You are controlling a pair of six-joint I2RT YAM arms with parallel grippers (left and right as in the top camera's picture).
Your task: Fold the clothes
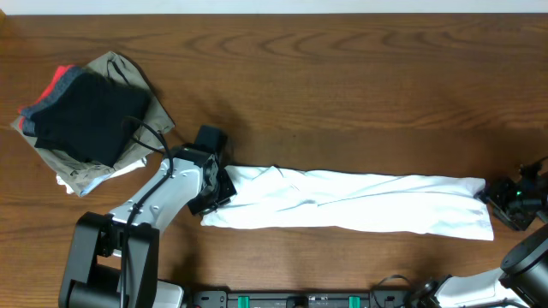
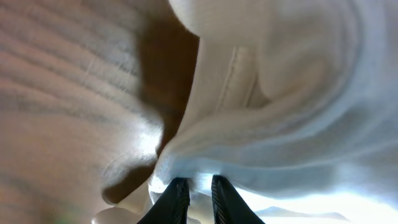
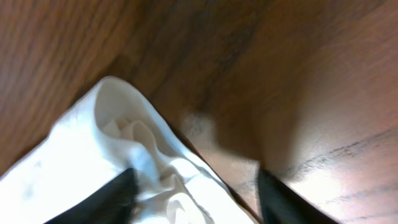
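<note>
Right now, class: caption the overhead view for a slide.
White garment lies in a long strip on the wooden table, left pincer clamped on one end, right pincer open at the other.

Open table (image 1: 342, 77) lies free beyond the white garment (image 1: 360, 201), a long band barring the near side; a stack of folded garments (image 1: 86, 115) crowds the far left; the left arm (image 1: 163, 192) fills the gap between.

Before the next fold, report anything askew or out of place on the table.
The stack at the back left is untidy: the khaki garment juts out askew beneath the black garment, with a red edge poking out. The white garment lies as a long rumpled band, creased along its length.
</note>
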